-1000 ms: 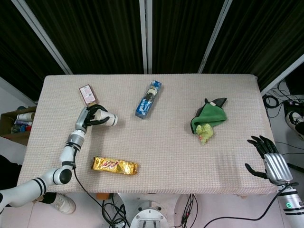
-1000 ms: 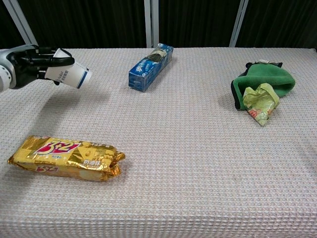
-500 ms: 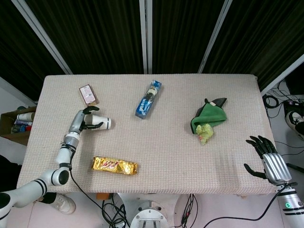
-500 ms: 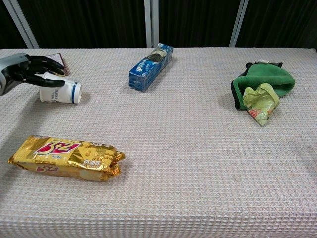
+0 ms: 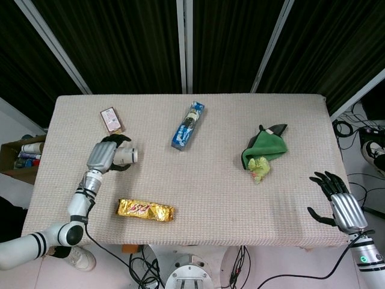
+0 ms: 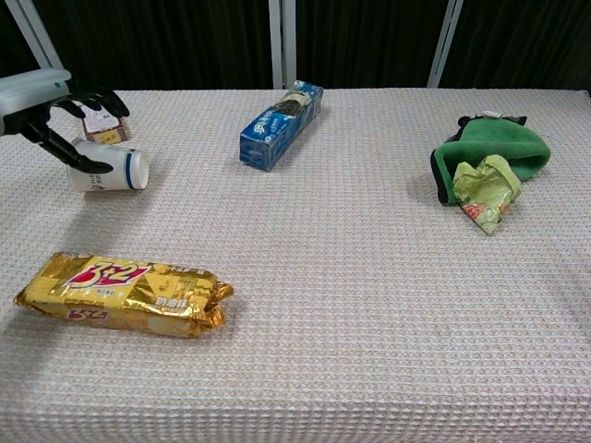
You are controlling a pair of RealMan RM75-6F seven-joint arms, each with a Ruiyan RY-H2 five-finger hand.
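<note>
At the left of the frame, my left hand arches open over the white cup, which lies on its side.

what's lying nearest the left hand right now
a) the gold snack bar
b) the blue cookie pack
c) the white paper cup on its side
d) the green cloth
c: the white paper cup lies on its side right under the left hand, whose fingers arch around it.
</note>
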